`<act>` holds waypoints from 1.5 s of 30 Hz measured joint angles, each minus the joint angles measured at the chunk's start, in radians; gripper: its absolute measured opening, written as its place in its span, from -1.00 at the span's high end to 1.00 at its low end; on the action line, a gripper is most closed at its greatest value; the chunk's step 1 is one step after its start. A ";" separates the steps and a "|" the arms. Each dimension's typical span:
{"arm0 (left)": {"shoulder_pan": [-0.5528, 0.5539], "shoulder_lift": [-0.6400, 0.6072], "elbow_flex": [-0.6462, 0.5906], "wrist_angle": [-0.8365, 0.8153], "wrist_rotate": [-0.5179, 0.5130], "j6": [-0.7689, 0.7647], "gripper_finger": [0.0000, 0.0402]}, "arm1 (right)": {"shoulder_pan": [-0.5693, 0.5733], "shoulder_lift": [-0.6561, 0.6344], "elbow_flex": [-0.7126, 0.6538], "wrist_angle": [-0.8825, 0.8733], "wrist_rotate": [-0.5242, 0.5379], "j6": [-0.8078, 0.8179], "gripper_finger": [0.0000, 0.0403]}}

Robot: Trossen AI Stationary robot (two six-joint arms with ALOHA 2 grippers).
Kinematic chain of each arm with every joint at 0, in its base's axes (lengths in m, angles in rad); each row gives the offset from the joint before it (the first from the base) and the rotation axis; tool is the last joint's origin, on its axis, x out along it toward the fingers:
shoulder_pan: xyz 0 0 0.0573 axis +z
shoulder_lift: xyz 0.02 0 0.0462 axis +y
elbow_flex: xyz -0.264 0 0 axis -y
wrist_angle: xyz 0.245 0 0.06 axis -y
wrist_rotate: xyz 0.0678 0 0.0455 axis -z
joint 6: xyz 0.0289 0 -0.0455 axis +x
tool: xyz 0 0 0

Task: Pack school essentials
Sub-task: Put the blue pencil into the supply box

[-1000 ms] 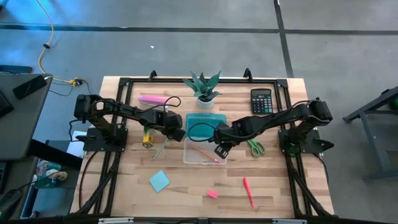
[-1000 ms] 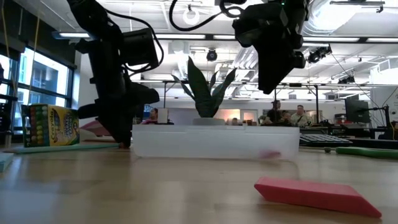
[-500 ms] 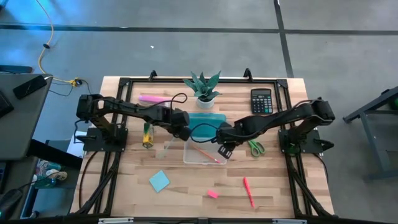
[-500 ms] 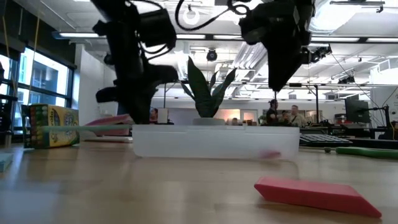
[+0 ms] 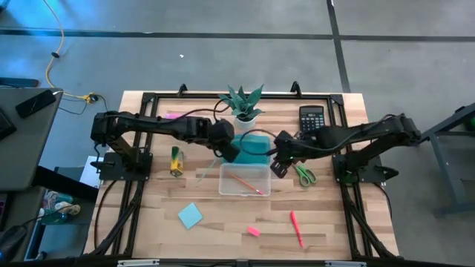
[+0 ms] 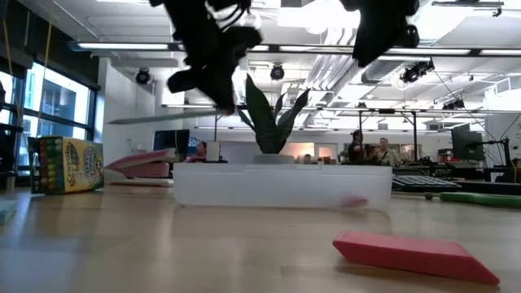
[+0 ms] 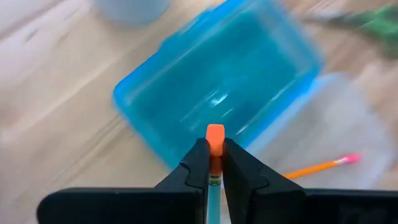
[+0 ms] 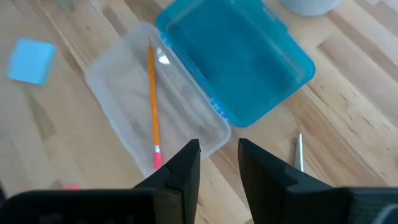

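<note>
Inside the clear case [image 5: 245,180], only one orange pencil [image 5: 244,182] packed. Left tool [image 7: 210,163] above the blue lid [image 5: 249,144], pinching a green pencil [image 7: 213,177]; right tool [image 8: 219,160] spread, empty. Left on the worktop [image 5: 334,222]: scissors [image 5: 305,176], red pen [image 5: 296,228], eraser [image 5: 254,231], notepad [image 5: 190,216], crayon box [image 5: 176,161].

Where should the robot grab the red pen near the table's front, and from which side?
Grip the red pen at mid-shaft, straight down from above. It lies flat on the table, thin and running roughly front to back, so the fingers should close across it, left to right.
</note>
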 joint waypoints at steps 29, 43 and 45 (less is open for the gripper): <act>-0.019 -0.001 0.053 1.087 0.226 0.125 0.92 | 0.004 -0.283 0.000 0.344 -0.014 -0.155 0.18; -0.029 -0.002 0.053 1.170 0.218 0.127 0.92 | 0.004 -0.189 0.000 0.457 0.001 -0.163 0.14; -0.029 -0.002 0.053 1.169 0.217 0.134 0.92 | 0.004 -0.185 0.000 0.470 -0.002 -0.161 0.26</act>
